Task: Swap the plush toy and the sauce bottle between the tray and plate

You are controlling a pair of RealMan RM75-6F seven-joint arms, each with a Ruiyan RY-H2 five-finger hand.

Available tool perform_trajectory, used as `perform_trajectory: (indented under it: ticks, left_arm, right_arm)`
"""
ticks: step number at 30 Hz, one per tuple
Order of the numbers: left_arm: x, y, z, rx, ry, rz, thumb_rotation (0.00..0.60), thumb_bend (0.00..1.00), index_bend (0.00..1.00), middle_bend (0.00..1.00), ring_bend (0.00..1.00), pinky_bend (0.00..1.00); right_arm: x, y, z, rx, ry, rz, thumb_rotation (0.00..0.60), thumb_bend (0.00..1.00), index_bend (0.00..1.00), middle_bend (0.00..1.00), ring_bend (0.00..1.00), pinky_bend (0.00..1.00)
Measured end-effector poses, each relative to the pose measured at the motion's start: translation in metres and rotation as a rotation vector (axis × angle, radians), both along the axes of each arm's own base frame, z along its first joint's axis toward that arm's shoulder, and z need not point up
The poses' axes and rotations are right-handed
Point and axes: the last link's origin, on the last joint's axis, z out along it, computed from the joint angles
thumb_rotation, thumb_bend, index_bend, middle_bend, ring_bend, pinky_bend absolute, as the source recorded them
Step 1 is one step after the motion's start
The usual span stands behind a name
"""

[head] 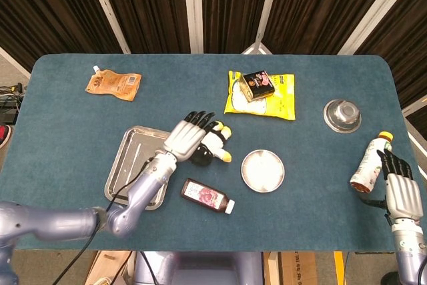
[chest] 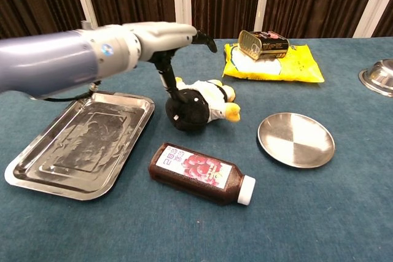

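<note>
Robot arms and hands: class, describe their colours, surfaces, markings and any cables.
Both arms have smooth, rounded lavender-grey shells. The left hand and right hand have silver-grey backs with ribbed segments and black fingers. The left arm carries a small round blue mark near the wrist, and a thin black cable runs alongside it.

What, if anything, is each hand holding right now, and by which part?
The left hand hovers over the plush toy, fingers spread, holding nothing. The right hand grips a drink bottle around its lower body.
</note>
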Motion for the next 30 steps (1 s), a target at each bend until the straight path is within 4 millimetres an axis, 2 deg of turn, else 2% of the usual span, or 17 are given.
perform_trajectory:
  ticks: [6,10,13,15,21,23,25,30]
  left_arm:
    - [0.0,0.021,-0.032,-0.043,-0.025,0.033,0.6,0.04,0.13,0.0,0.0,0.05]
    - [0.002,0.026,-0.053,-0.084,-0.044,0.03,0.6,0.04,0.13,0.0,0.0,0.05]
    - [0.002,0.025,-0.067,-0.116,-0.027,0.014,0.6,0.07,0.16,0.03,0.0,0.11]
    - [0.0,0.026,-0.073,-0.122,-0.006,0.007,0.6,0.15,0.2,0.11,0.05,0.19]
    - [-0.006,0.026,-0.082,-0.103,0.052,-0.02,0.6,0.45,0.35,0.35,0.28,0.4]
    - [-0.007,0.026,-0.083,-0.093,0.057,-0.024,0.6,0.51,0.39,0.4,0.33,0.45]
    - [-0.006,0.027,-0.081,-0.074,0.049,-0.03,0.6,0.53,0.41,0.43,0.35,0.46]
    - [0.001,0.025,-0.068,-0.026,-0.013,-0.06,0.6,0.51,0.39,0.37,0.34,0.43]
  right_arm:
    - [-0.004,-0.002,-0.001,-0.003,0.006,-0.021,0.6,0.03,0.02,0.0,0.01,0.0]
    - [-0.005,-0.003,-0.001,-0.005,0.008,-0.028,0.6,0.03,0.02,0.0,0.01,0.0]
    - [-0.006,-0.003,0.0,-0.007,0.008,-0.029,0.6,0.03,0.02,0.0,0.01,0.0]
    - [-0.006,-0.003,-0.001,-0.007,0.004,-0.029,0.6,0.03,0.02,0.0,0.01,0.0]
    - [-0.004,-0.002,0.0,-0.007,-0.008,-0.016,0.6,0.03,0.02,0.0,0.01,0.0]
    - [-0.003,-0.002,0.0,-0.007,-0.012,-0.015,0.6,0.03,0.02,0.0,0.01,0.0]
    - [-0.003,-0.002,0.0,-0.009,-0.016,-0.013,0.6,0.03,0.02,0.0,0.01,0.0]
    - [-0.003,-0.001,0.001,-0.017,-0.023,-0.009,0.6,0.03,0.02,0.0,0.01,0.0]
